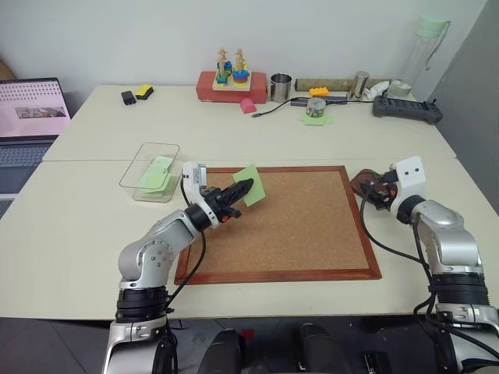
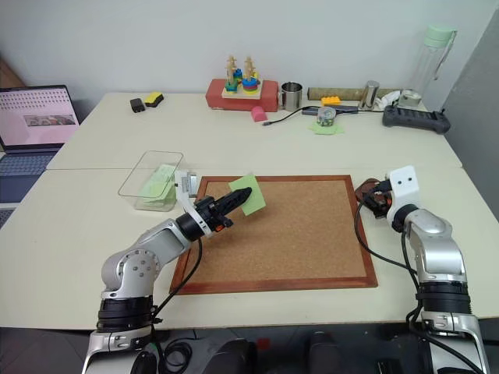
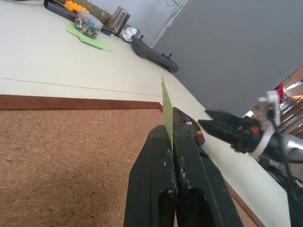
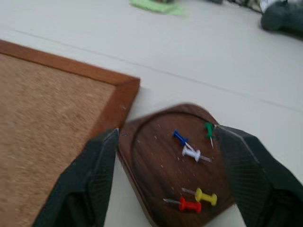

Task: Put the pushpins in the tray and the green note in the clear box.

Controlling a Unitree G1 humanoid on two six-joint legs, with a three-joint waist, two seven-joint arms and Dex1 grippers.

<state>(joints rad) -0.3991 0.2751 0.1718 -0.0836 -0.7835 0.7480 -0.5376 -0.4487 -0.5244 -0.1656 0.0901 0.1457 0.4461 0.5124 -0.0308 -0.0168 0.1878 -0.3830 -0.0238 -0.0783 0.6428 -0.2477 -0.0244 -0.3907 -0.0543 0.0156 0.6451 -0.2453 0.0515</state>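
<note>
While our left fingers point(image 3: 174, 156) clamp the green note point(image 1: 250, 185) above the cork board point(image 1: 296, 226), our right fingers point(image 4: 163, 156) stand apart over the tray point(image 4: 161, 175) beside it, pushpins point(image 4: 191, 153) inside. Next, we judge, the note goes to the clear box point(image 1: 134, 174) off the board's far left corner.

The cork board point(image 1: 288, 222) lies at the middle of the table point(image 1: 86, 226). The clear box point(image 1: 149, 171) stands just beside the board's far left corner, with paper lying in it. The tray point(image 4: 161, 161) sits just off the board's far right corner, with the pushpins point(image 4: 191, 152) lying in it. The note point(image 1: 250, 185) is held above the board's far left part. A laptop point(image 1: 27, 128) is placed at the far left. Assorted items are lined along the table's back edge.
</note>
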